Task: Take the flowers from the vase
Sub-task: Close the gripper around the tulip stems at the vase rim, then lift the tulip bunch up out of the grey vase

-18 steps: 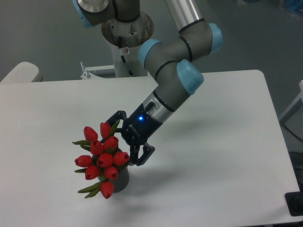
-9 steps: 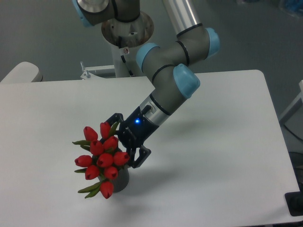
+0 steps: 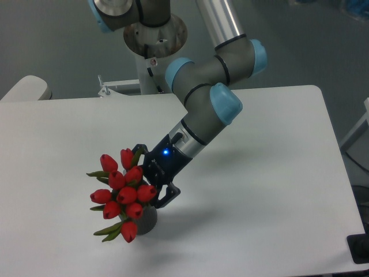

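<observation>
- the flowers [image 3: 122,193] are standing in the vase [image 3: 147,219], leaning toward the camera, near the front left of the bench [image 3: 271,190].
- the claw [image 3: 151,180] is being held at the back of the bunch, its fingers spread apart on either side of the stems and leaves just above the vase mouth; nothing is being clamped yet.
- the stems, not the buds, should be gripped, so the closing is best made low, where they are bundled.
- the lift is best taken along the stems' tilt, so the vase is not being dragged or tipped.
</observation>
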You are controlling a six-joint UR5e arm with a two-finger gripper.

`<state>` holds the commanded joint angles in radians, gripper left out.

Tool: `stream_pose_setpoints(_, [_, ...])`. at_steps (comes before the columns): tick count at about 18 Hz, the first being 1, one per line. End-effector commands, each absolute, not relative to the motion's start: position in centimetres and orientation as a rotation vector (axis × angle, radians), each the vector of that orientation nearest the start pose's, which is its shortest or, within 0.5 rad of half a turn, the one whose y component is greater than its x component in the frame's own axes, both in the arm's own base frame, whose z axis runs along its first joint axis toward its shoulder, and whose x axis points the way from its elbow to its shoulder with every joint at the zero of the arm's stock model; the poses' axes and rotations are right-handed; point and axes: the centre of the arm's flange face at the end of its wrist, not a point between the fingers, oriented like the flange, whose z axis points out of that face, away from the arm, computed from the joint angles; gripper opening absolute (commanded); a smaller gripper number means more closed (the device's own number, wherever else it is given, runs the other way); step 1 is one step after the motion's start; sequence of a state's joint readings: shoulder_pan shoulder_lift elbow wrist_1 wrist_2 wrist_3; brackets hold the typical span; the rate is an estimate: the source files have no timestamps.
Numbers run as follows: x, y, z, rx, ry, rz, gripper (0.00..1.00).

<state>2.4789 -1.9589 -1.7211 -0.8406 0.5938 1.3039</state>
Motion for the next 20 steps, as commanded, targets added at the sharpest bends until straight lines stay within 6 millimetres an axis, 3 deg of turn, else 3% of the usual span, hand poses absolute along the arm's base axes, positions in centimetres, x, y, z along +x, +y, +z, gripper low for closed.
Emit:
stream_pose_setpoints(6, [-34.8,54.1,32.1,-2.088,0.523,-0.335,0.44])
stream_pose_setpoints(15, [-34.9,53.7,33.3,-2.087,0.492,-0.334,0.40])
stream_pose_setpoints(20, [-35.0,52.8,35.9,-2.045,0.422,-0.354,0.40])
